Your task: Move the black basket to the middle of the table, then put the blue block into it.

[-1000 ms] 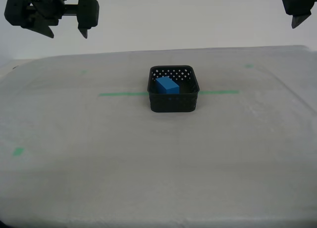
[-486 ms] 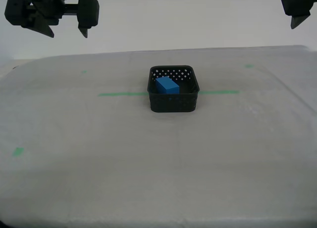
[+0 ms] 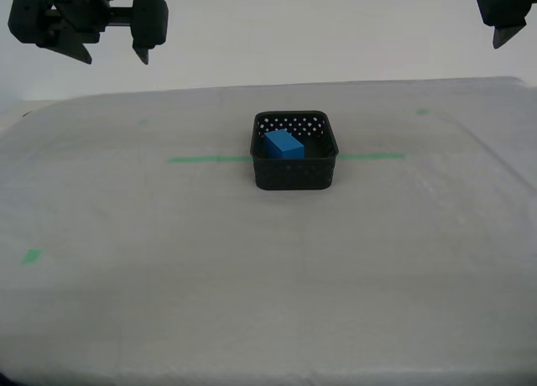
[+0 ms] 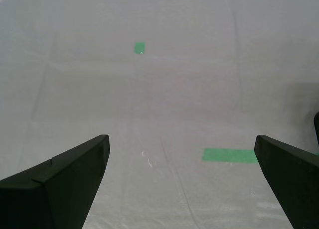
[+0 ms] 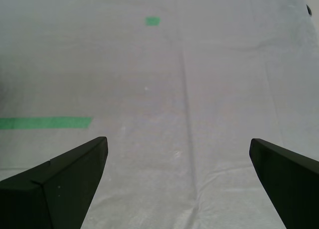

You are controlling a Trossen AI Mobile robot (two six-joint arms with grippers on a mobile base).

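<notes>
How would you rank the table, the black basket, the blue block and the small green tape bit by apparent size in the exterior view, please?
1. The table
2. The black basket
3. The blue block
4. The small green tape bit, clearly smallest

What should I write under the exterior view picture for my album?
Blue block sits inside the black basket mid-table, both pincers raised and empty.

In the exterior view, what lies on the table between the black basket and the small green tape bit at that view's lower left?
Nothing: in the exterior view, only bare table runs from the black basket to the green tape bit.
</notes>
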